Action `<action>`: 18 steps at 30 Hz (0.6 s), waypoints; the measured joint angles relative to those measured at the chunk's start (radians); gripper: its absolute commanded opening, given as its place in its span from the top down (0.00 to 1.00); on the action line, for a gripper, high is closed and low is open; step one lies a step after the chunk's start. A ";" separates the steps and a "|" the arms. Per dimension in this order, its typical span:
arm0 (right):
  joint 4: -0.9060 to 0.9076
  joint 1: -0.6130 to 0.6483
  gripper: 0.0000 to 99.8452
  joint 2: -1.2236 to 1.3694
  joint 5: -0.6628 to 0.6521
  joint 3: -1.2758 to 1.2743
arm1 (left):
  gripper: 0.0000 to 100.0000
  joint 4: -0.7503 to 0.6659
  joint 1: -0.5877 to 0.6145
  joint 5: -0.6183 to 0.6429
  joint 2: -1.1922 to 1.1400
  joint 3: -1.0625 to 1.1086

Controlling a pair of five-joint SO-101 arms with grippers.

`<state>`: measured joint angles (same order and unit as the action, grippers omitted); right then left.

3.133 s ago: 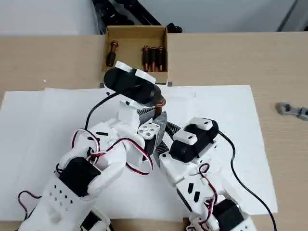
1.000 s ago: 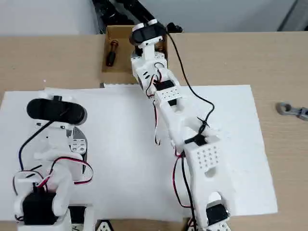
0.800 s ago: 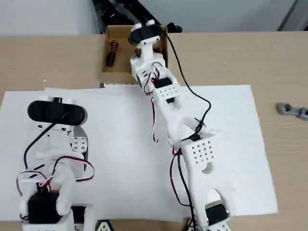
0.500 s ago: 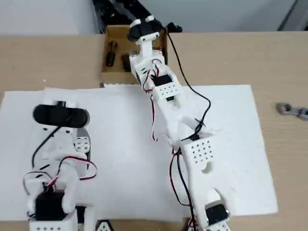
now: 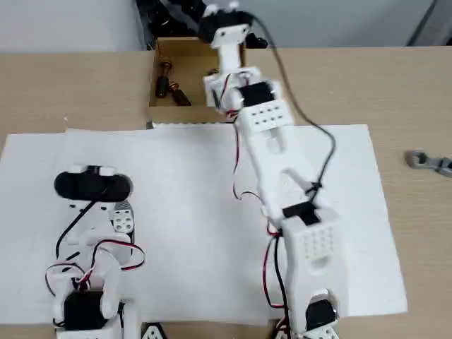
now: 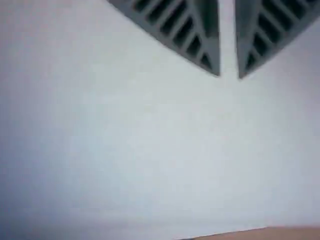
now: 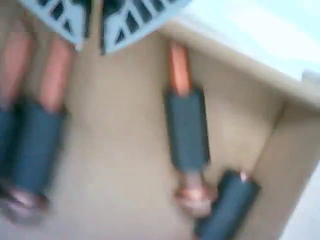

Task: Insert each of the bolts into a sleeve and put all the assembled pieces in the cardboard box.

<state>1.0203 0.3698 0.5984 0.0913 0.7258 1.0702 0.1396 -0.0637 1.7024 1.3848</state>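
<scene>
The cardboard box (image 5: 155, 106) stands at the table's far edge. In its left part lie two assembled pieces, one (image 5: 162, 78) beside the wall and one (image 5: 178, 95) slanted next to it. My right gripper (image 5: 220, 34) hangs over the box's right part, covering the pieces there. In the right wrist view its grey fingers are shut and empty (image 7: 92, 42) above the box floor, over several black sleeves with copper bolts (image 7: 187, 130), (image 7: 225, 205), (image 7: 37, 145). My left gripper (image 5: 121, 210) is folded back at the front left, shut and empty (image 6: 227, 70) over the white paper (image 6: 125, 150).
White paper (image 5: 191, 212) covers the table's middle. A metal wrench (image 5: 427, 161) lies at the right edge on bare wood. Dark equipment (image 5: 169, 14) sits behind the box. The right arm (image 5: 282, 162) stretches across the paper's middle.
A second assembled piece now lies in the box's left part. The right gripper has shifted right and farther back over the box. The left arm has drawn back toward the front.
</scene>
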 measured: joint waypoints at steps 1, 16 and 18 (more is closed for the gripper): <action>0.052 -0.012 0.99 -0.037 0.000 0.000 | 0.99 0.000 0.018 0.000 0.025 0.023; 0.647 -0.144 0.99 -0.503 0.000 -0.133 | 0.99 -0.046 0.152 0.000 0.101 0.209; 0.649 -0.138 0.99 -0.600 0.000 -0.255 | 0.99 -0.046 0.152 0.000 0.101 0.209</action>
<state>1.6694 0.2317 -0.0015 0.0913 0.4710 1.0242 0.2915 -0.0637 1.8036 1.5934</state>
